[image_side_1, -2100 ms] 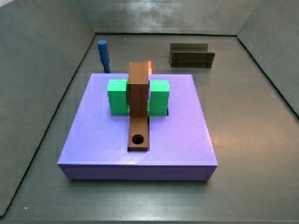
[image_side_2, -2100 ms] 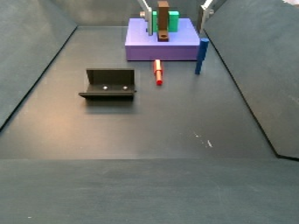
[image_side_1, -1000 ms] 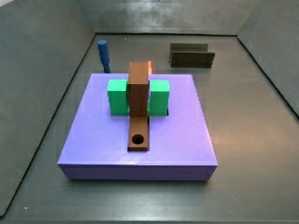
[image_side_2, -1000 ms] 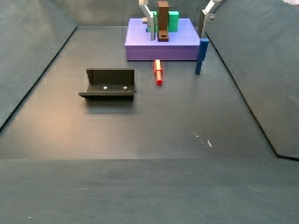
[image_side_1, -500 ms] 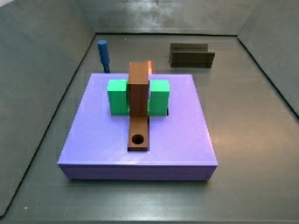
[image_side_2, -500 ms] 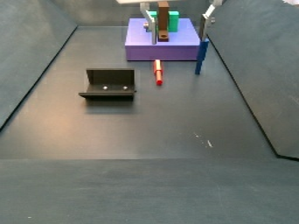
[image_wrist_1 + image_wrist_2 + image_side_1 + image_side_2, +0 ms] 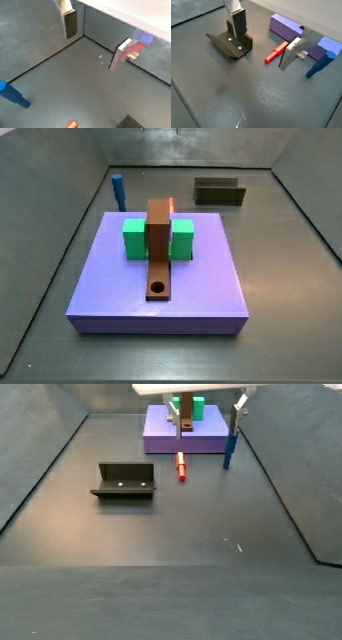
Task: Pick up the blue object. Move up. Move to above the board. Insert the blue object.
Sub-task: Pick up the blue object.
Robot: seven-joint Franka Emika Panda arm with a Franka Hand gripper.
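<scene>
The end effector [image 7: 261, 41] hangs high above the floor with its fingers [image 7: 237, 26] spread wide and nothing between them. The blue peg [image 7: 118, 191] stands upright on the floor beside the purple slab [image 7: 159, 288], which carries the board [image 7: 160, 246] through its green block [image 7: 138, 238].

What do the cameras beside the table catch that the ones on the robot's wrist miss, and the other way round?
Only the side views show the board with its round hole, passing through the green block. Only the wrist views show the dark pads of the fingers close up, with nothing between them; the gripper hangs open above the floor. Both kinds show the blue object, the lavender slab, the small red stick and the fixture.
</scene>
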